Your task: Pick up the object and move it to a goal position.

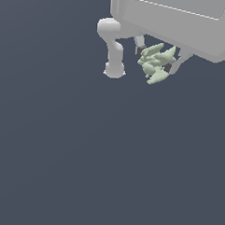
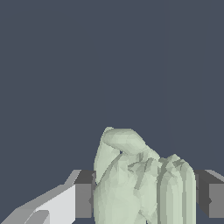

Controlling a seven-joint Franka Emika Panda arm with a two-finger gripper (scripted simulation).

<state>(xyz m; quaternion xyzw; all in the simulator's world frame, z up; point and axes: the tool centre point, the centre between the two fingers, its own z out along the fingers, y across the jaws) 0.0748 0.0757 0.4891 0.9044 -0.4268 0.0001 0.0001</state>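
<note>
The object (image 1: 156, 63) is a small pale sage-green lump with stubby finger-like lobes, near the top of the exterior view. My gripper (image 1: 154, 60) is shut on the object, one dark pad on each side of it. The wrist view shows the object (image 2: 140, 183) filling the gap between the two dark pads (image 2: 84, 194), touching both. The white hand body looms large above it in the exterior view and leaves the object's upper part in view.
The white arm links and base (image 1: 115, 49) stand to the exterior view's left of the gripper. A plain dark blue-grey surface (image 1: 84, 155) fills everything else in both views.
</note>
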